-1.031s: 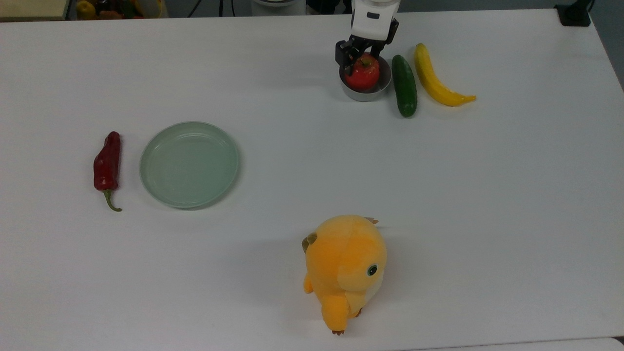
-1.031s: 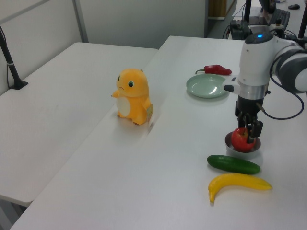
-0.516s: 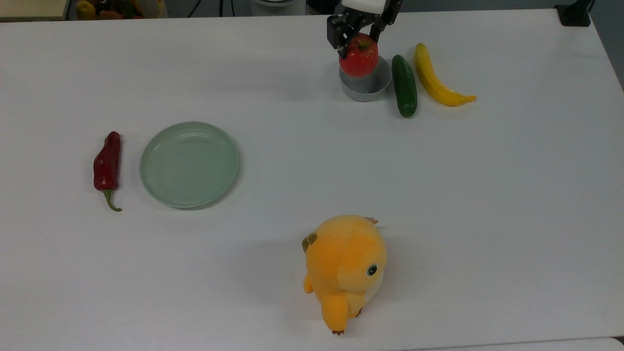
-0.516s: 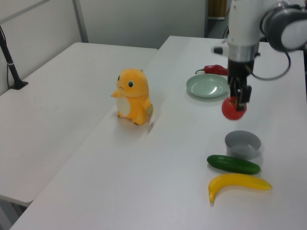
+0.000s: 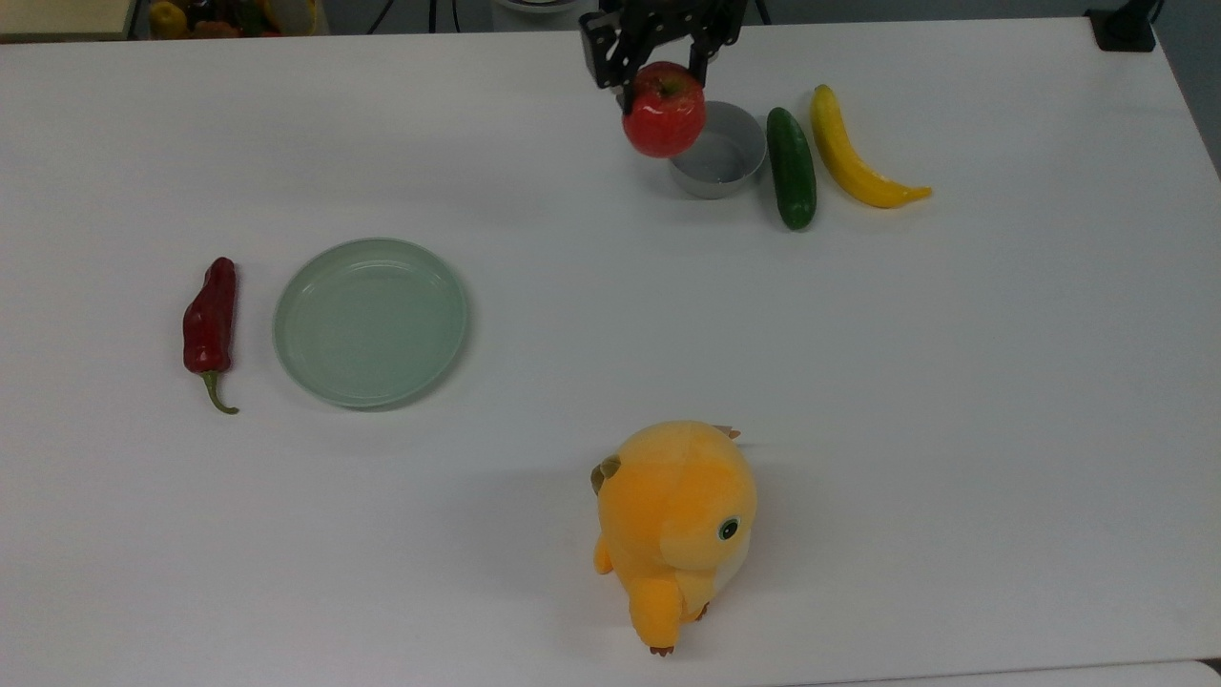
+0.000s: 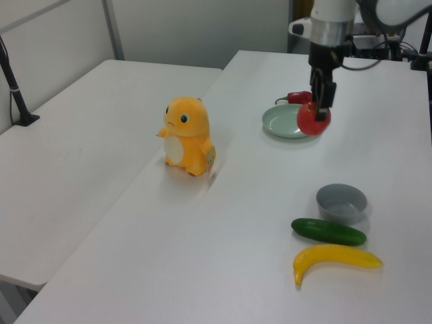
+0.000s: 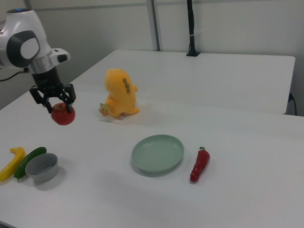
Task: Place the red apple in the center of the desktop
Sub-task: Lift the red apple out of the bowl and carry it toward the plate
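The glossy red apple (image 5: pixel 665 122) hangs in the air well above the white desktop (image 5: pixel 610 315), held from above by my gripper (image 5: pixel 658 72), which is shut on it. In the left view the apple (image 6: pixel 314 119) hangs below my gripper (image 6: pixel 321 101), in front of the green plate. In the right view the apple (image 7: pixel 62 114) is under my gripper (image 7: pixel 53 103), up and to the right of the grey bowl (image 7: pixel 42 167). The grey bowl (image 5: pixel 717 150) is empty.
A green cucumber (image 5: pixel 792 167) and a yellow banana (image 5: pixel 852 153) lie right of the bowl in the top view. A pale-green plate (image 5: pixel 371 322) and a dark-red chili pepper (image 5: pixel 211 320) sit at the top view's left. An orange plush toy (image 5: pixel 679 525) stands near the front.
My gripper lifted the apple out of the grey bowl, then carried it higher and toward the top view's left. The bowl is left empty.
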Motion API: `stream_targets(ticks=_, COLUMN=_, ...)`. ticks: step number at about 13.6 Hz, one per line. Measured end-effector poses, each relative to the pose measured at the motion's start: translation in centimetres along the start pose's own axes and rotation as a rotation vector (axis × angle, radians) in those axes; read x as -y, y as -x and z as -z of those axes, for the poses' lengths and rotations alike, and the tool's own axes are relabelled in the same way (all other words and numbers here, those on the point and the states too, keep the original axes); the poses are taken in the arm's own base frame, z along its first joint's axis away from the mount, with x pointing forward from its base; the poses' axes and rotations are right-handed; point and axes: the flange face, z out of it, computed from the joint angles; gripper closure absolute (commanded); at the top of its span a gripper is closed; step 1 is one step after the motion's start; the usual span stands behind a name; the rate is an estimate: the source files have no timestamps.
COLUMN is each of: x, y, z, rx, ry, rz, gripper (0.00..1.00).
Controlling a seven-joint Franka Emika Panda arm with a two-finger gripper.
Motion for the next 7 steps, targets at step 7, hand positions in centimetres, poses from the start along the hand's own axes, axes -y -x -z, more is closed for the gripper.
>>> stream_targets(ticks=7, x=-8.0, y=-3.5, z=-5.2, rx=0.054, ry=-0.012, rz=-0.034, gripper=0.84)
